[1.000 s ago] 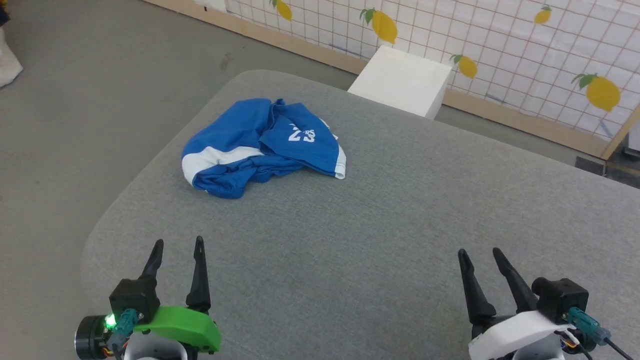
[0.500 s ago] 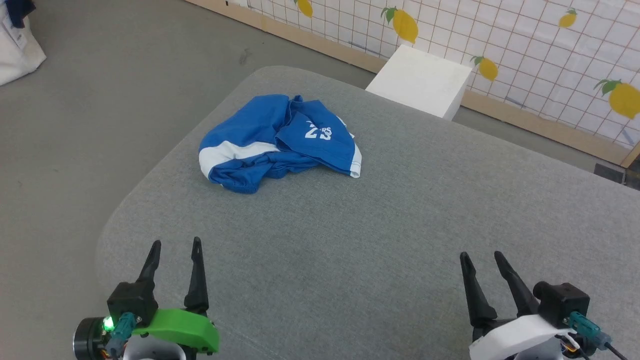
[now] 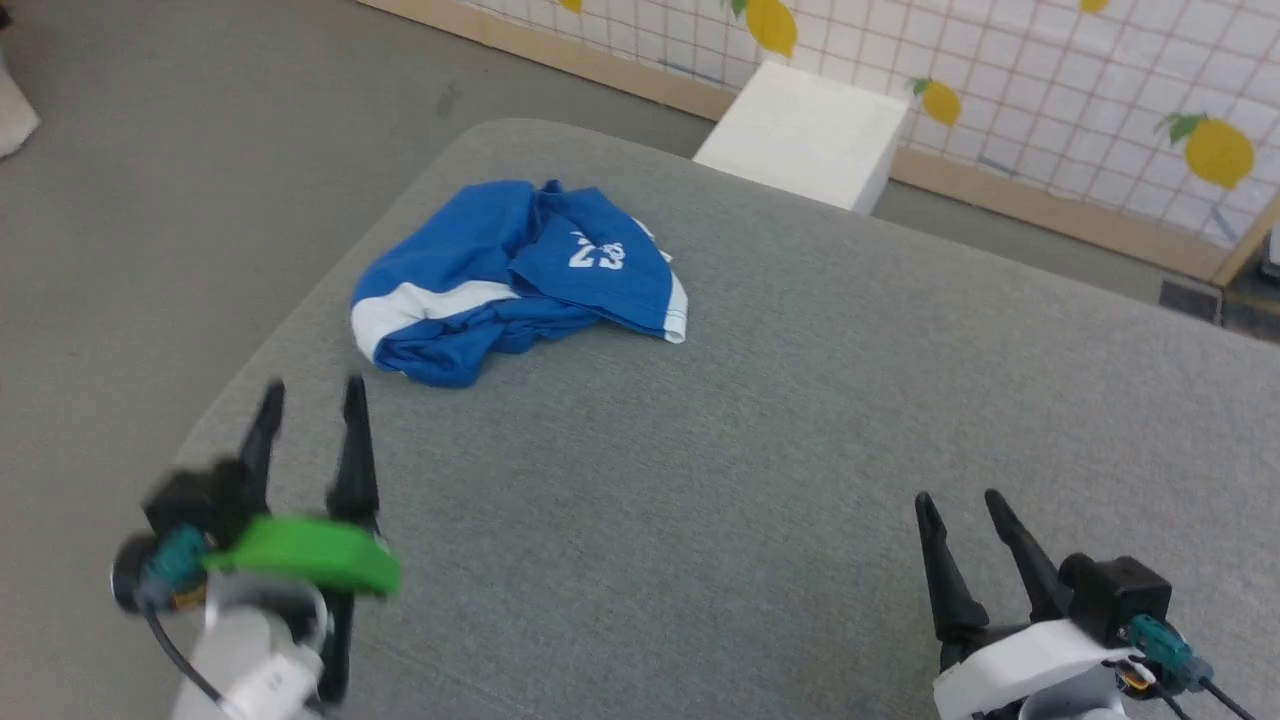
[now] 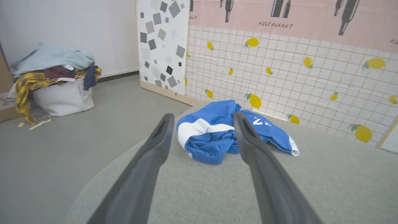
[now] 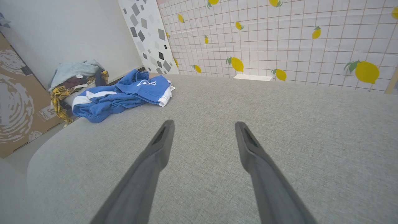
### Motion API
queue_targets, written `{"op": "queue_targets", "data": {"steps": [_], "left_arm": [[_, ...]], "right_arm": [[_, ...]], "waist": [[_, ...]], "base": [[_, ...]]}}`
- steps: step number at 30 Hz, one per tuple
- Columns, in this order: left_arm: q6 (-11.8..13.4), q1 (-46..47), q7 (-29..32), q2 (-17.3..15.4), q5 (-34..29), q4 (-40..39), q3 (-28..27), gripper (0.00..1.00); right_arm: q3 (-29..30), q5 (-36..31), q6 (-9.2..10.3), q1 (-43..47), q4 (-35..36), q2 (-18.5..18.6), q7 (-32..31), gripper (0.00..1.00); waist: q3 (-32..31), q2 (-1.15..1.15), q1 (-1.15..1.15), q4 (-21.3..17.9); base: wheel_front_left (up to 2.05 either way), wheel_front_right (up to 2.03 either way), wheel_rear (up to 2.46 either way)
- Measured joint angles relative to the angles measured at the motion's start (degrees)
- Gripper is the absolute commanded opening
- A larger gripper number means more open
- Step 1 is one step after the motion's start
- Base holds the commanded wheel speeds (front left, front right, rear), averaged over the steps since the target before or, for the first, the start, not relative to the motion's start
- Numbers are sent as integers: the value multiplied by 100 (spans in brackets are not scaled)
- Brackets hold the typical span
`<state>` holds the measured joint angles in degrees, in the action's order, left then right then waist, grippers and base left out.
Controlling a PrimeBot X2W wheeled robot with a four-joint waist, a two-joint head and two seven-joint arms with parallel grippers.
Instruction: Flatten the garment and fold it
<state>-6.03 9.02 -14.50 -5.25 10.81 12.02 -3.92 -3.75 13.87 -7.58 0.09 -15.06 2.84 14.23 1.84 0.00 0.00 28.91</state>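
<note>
The garment (image 3: 520, 280) is a pair of bright blue shorts with white trim and a white number, lying crumpled in a heap on the far left part of the grey table (image 3: 760, 440). It also appears ahead of my fingers in the left wrist view, garment (image 4: 217, 133), and far off at the upper left in the right wrist view, garment (image 5: 121, 93). My left gripper (image 3: 310, 392) is open, a short way in front of the heap, holding nothing. My right gripper (image 3: 958, 502) is open and empty at the lower right, well away from the cloth.
A white box (image 3: 805, 135) stands on the floor beyond the table's far edge, before a lemon-patterned wall (image 3: 1000, 60). A white basket heaped with clothes (image 4: 59, 84) sits on the floor to the left. The table's rounded left corner (image 3: 230, 400) is near my left gripper.
My left gripper has risen and moved forward toward the garment, blurred with motion. The camera has shifted a little. The right gripper and the garment stay where they were.
</note>
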Motion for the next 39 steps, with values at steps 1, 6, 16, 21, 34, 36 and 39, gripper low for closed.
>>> {"op": "queue_targets", "data": {"steps": [1, 6, 16, 21, 34, 36, 39], "left_arm": [[-43, 268, -5, -45, 207, 160, -44, 100], [-104, 1556, 534, -455, 1067, 1085, -19, 100], [-109, 3704, 2861, -1411, 2772, 2933, 575, 100], [-116, 3916, 3617, -1648, 3033, 3553, 981, 100], [256, 4157, 2941, -1842, 2882, 4520, 1147, 0], [272, 4190, 2580, -1828, 2875, 4512, 1092, 0], [212, 4404, 2063, -1848, 2848, 4363, 1048, 0]], "right_arm": [[12, -64, -1, -44, 8, -2, -2, 100], [346, -430, 0, -162, 289, -5, -146, 100], [1121, -966, -1, -136, 1352, -1, -615, 100], [1312, -961, -1, -115, 1606, 0, -642, 100], [1195, -869, -1, 24, 1580, 0, -564, 100], [1138, -823, -1, 23, 1502, 0, -541, 100], [1040, -719, -1, 23, 1311, 0, -455, 100]], "waist": [[52, 0, 0, -50], [388, 0, 0, -331], [1417, 0, 1, -897], [1860, 0, 1, -1219], [2299, 0, 1, -1818], [2237, 0, 1, -1827], [2076, 0, 1, -1834]], "base": [[0, 0, 0], [0, 0, 0], [0, 0, 0], [0, 0, 0], [0, 0, 0], [0, 0, 0], [0, 0, 0]]}}
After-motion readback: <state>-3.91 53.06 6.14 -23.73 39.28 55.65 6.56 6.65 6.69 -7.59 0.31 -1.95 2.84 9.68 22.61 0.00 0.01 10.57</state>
